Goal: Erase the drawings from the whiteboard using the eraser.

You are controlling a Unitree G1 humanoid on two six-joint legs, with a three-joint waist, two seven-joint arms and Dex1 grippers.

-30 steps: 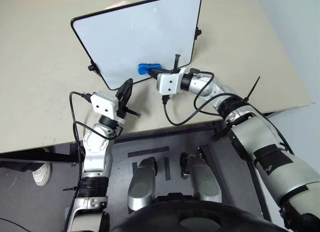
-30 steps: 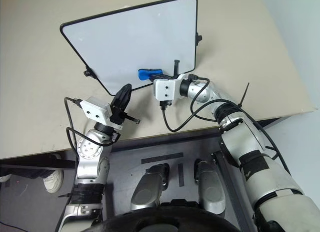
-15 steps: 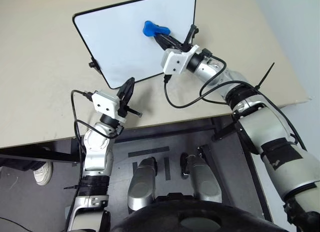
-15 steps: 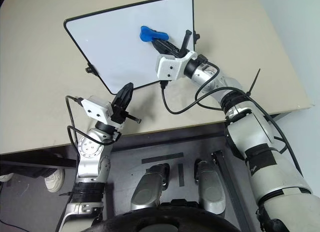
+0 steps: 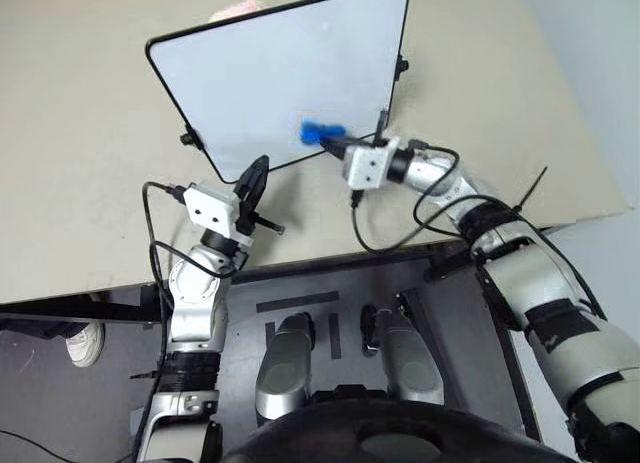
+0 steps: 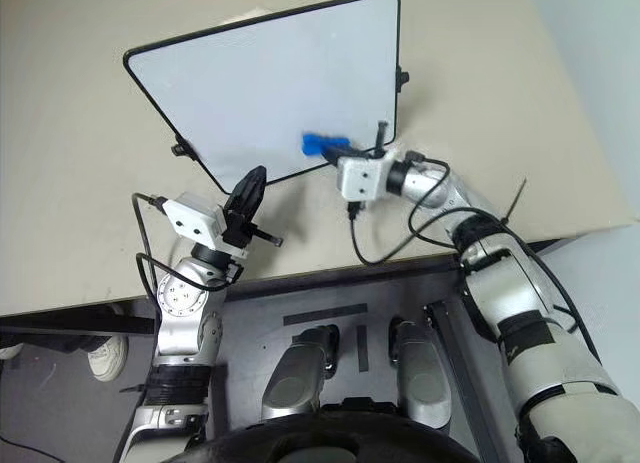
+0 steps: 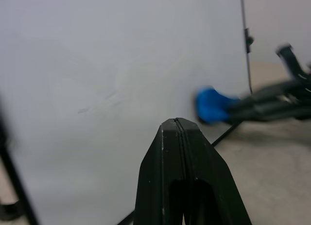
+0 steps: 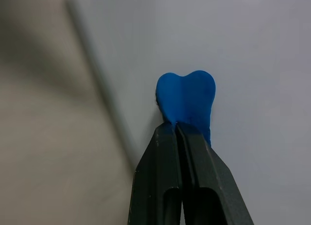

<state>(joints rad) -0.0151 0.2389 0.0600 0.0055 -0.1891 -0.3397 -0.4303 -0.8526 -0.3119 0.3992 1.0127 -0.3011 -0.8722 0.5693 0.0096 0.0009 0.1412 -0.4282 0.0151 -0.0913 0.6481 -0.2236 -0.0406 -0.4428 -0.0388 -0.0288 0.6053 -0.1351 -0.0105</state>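
Observation:
The whiteboard (image 5: 270, 73) lies tilted on the beige table, white with a thin black frame. My right gripper (image 5: 335, 138) is shut on the blue eraser (image 5: 318, 133), which presses on the board's face close to its near right edge; the right wrist view shows the eraser (image 8: 187, 96) sticking out past the shut fingertips (image 8: 177, 125). My left gripper (image 5: 256, 173) is shut on nothing, just off the board's near corner, pointing at the board (image 7: 121, 64). The drawings are out of view; faint grey streaks (image 7: 97, 106) cross the white surface.
Small black knobs (image 5: 186, 138) stick out of the board's sides. The table's front edge (image 5: 100, 288) runs just below my left hand. Something pinkish (image 5: 238, 5) peeks over the board's far edge. Bare table (image 5: 80, 133) lies left of the board.
My right gripper swept the eraser up toward the board's far right part, then back down to the near edge, ending right of where it began. The left gripper stayed put.

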